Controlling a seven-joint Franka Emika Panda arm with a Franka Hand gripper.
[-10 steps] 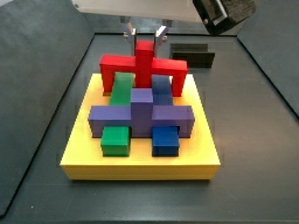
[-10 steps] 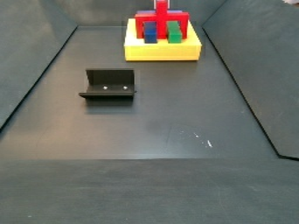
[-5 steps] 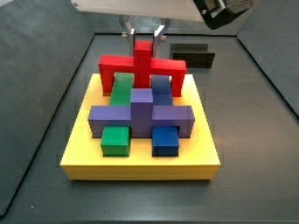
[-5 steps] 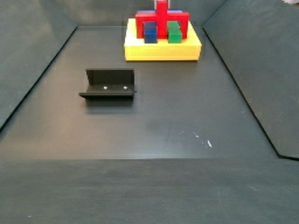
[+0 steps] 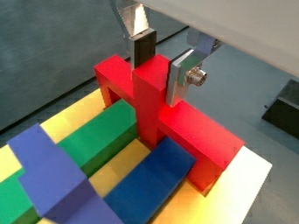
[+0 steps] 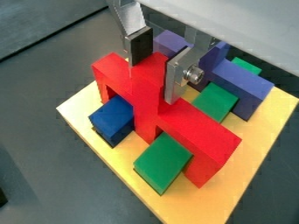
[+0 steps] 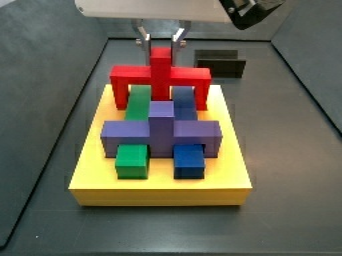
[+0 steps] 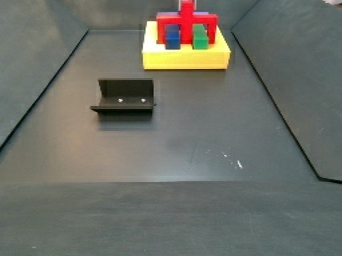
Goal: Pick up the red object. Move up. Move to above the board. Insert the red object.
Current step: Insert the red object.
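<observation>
The red object [image 7: 160, 75] stands at the far end of the yellow board [image 7: 160, 192], its legs down astride the long green [image 7: 138, 98] and blue blocks. It also shows in both wrist views [image 5: 176, 122] [image 6: 140, 87]. My gripper [image 7: 162, 42] hangs over it, with a finger on each side of the top of the central stub [image 5: 149, 79]. The jaws are shut, with the dark pad [image 6: 136, 45] against the stub. In a side view the gripper [image 8: 186, 6] is at the far end over the board [image 8: 187, 60].
A purple cross block [image 7: 160, 130] lies across the middle of the board, with a small green block [image 7: 131, 160] and a small blue block [image 7: 190, 160] in front. The dark fixture [image 8: 124, 96] stands on the grey floor, away from the board. Dark walls bound the floor.
The red object still stands on the board. The fingers have stayed at the stub's top and are still closed on it.
</observation>
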